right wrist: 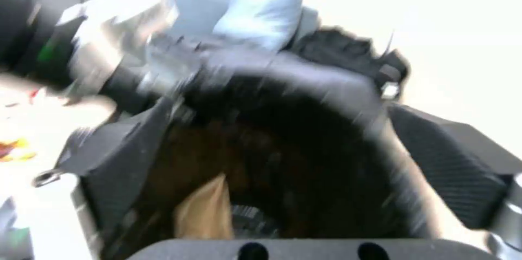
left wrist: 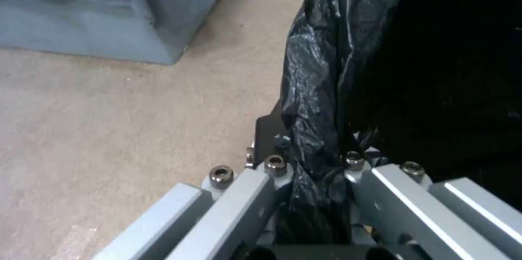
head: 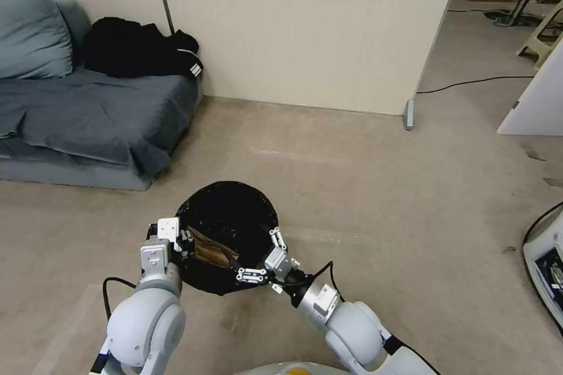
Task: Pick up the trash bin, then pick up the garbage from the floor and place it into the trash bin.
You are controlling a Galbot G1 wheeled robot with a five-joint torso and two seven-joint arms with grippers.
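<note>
The trash bin, lined with a black bag, is held up in front of me. My left gripper is shut on its rim on the left side; the left wrist view shows the bag-covered rim pinched by that gripper. My right gripper stands open over the bin's near right rim, and nothing sits between its fingers. A crumpled brown paper bag lies inside the bin, seen blurred as the brown paper bag in the right wrist view. Yellow and red litter shows on the floor.
A grey-blue sofa with a pillow and black clothing stands at the left. A beige partition wall runs behind, with a cable past its end. A white device sits at the right edge.
</note>
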